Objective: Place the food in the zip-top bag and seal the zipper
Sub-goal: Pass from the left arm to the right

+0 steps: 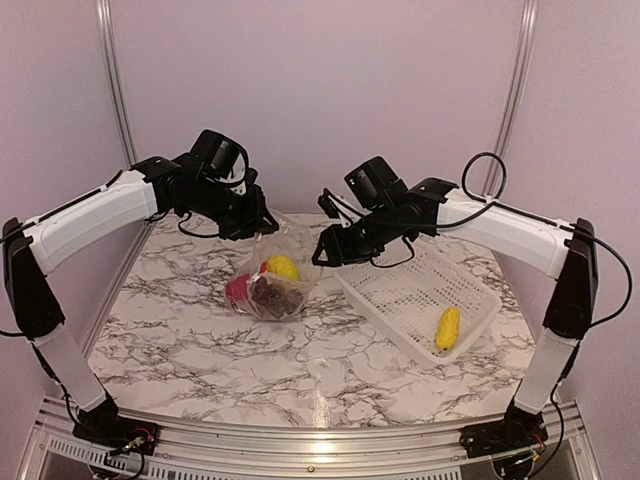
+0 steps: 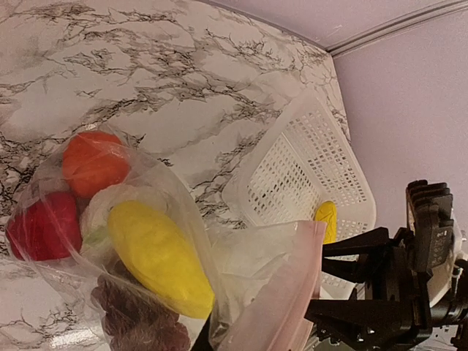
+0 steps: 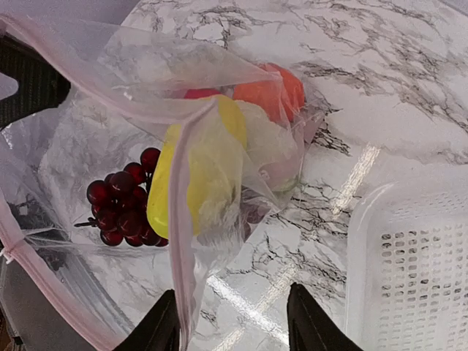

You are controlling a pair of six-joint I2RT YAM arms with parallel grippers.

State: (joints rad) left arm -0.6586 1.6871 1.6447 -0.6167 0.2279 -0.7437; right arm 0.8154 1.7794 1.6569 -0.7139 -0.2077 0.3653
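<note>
The clear zip-top bag rests on the marble table with its mouth open. Inside it I see a yellow piece, an orange fruit, a red piece, white cauliflower and purple grapes. The pale pink zipper runs along the mouth. My left gripper is shut on the bag's upper left edge. My right gripper is open, and the zipper strip hangs just inside its left finger. A second yellow piece lies in the basket.
The white lattice basket stands to the right of the bag, under my right arm, and also shows in the left wrist view and the right wrist view. Aluminium posts stand at the back corners.
</note>
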